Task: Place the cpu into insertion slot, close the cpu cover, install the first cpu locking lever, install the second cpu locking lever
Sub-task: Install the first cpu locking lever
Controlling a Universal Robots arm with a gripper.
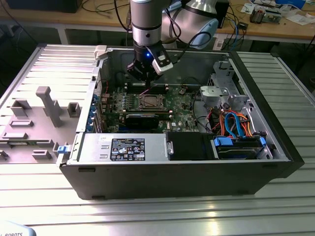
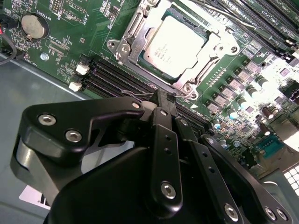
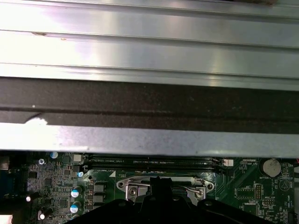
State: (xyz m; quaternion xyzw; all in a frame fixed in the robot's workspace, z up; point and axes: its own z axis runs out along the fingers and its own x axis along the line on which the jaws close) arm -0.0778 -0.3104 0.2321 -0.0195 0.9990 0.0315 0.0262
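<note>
Second wrist view is showing you the cpu [image 2: 175, 45] sitting in the insertion slot [image 2: 136, 29] under the cpu cover [image 2: 216, 45], while your tool [image 2: 162, 97] is hovering clenched, holding nothing.

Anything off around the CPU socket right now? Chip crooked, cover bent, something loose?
Nothing stands out. In the second wrist view the cpu lies flat and square in the insertion slot, with the cpu cover closed down around it and no visible bend. The gripper sits just beside the socket, fingers together, holding nothing.
</note>
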